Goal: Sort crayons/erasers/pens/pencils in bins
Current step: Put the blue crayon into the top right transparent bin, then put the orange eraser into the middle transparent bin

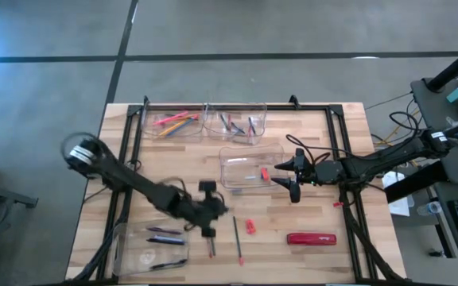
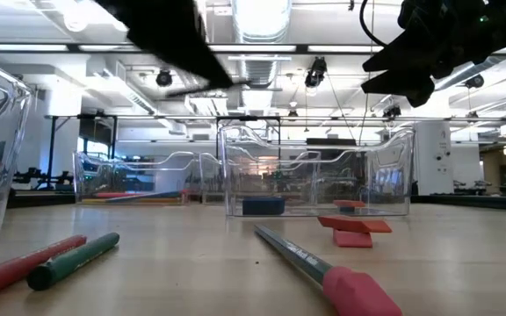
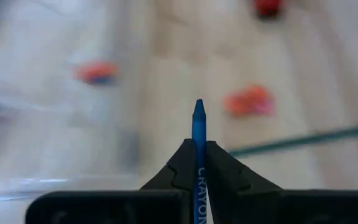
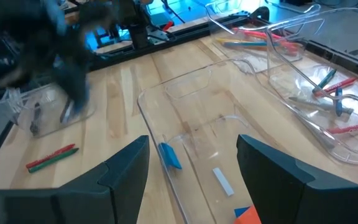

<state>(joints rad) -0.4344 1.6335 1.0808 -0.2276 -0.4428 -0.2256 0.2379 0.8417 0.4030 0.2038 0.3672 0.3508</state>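
My left gripper (image 3: pixel 197 149) is shut on a blue crayon (image 3: pixel 198 115) and hangs above the table's near middle (image 1: pixel 210 210). Below it on the wood lie a red stick (image 1: pixel 211 243) and a green pencil (image 1: pixel 237 238), with a small red eraser (image 1: pixel 250 226) beside them. Four clear bins stand around. One at the far left (image 1: pixel 173 121) holds orange and yellow pencils, and the one beside it (image 1: pixel 235 123) holds crayons. The middle bin (image 1: pixel 249 167) holds erasers, the near-left bin (image 1: pixel 151 246) dark pens. My right gripper (image 4: pixel 191 168) waits open over the middle bin's right end (image 1: pixel 293 179). My left gripper pinches the blue crayon between its two fingers, on the wrapped shaft (image 3: pixel 199 163) behind the tip. The crayon lies along the fingers, and its pointed tip (image 3: pixel 199 109) sticks out past them. The crayon is lifted clear of the table.
A large red oblong object with white lettering (image 1: pixel 311 238) lies near the table's near right. Black rails (image 1: pixel 130 143) run along the table's left, right and far sides. The red stick, green pencil and red eraser lie between the middle bin and the near edge.
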